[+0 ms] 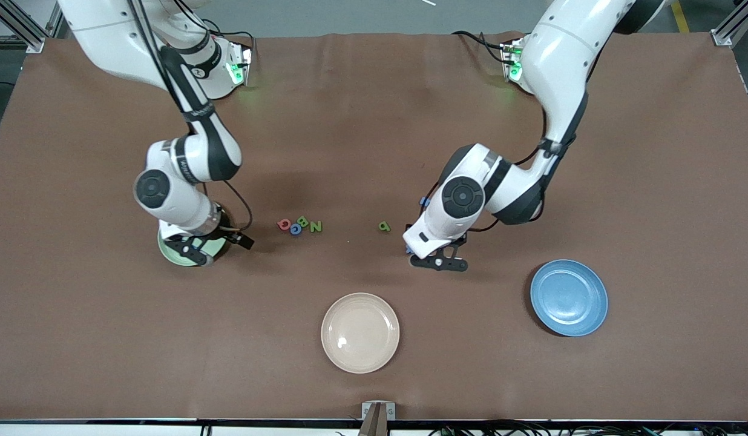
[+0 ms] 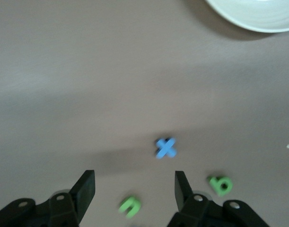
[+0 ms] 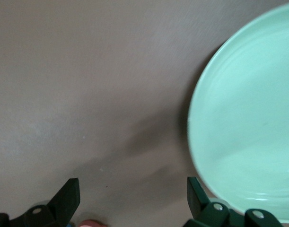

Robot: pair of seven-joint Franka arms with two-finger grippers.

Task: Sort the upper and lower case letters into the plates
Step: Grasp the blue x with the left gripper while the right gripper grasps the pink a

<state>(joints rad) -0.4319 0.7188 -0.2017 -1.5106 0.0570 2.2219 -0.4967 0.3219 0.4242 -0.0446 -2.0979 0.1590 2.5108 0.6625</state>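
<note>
A: How far along? Nearest the camera, the cream plate (image 1: pixel 360 332) and blue plate (image 1: pixel 569 297) are both bare.

B: Nothing sorted that I can see. The left pincer (image 2: pixel 135 191) is spread well above a green letter (image 2: pixel 130 205), blue x (image 2: pixel 166 148) just beside.

A: And the right pincer (image 3: pixel 130 198)?

B: Spread, moving near the mint plate (image 3: pixel 243 118). The capitals (image 1: pixel 299 225) lie clustered mid-table (image 1: pixel 374 121), unobstructed.

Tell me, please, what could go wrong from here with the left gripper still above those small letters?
The left gripper has open fingers well above a small green letter, with the blue x and another green letter close by; closing lower down may nudge or catch a neighbour. The letter is tiny and flat, so the fingers might slip off it. The blue plate lies some way off, so a weak grip could drop it.
</note>
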